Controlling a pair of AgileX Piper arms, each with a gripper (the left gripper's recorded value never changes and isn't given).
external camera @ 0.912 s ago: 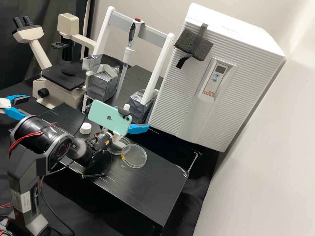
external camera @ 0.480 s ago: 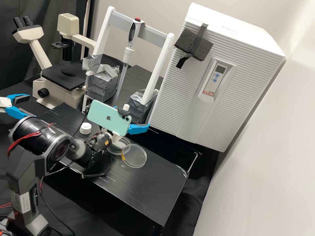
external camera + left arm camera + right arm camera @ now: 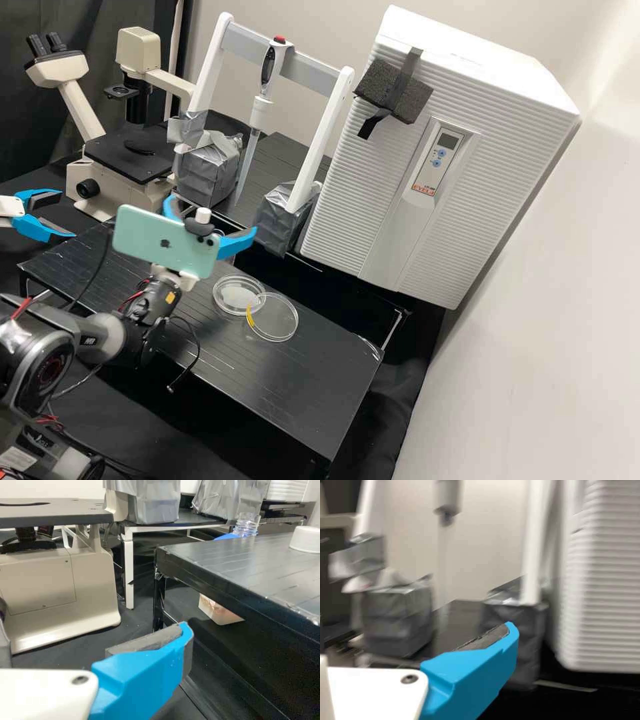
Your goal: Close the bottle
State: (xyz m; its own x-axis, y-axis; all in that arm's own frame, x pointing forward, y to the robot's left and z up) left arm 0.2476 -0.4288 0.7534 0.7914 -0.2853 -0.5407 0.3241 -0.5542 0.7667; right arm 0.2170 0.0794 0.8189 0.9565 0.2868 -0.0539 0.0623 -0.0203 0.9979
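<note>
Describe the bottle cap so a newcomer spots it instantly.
Start at the raised black slatted platform beside the beige microscope base. On its top lies the cap, apart from the clear, open bottle farther back. It is the only opaque white, low round piece there.

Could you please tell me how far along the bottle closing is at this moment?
Nothing looks done: the bottle is uncapped, and a white cap lies apart on the black platform. Nothing is in hand: the left claw and right claw are open and empty. Left: grasp the cap, seat and tighten it.
</note>
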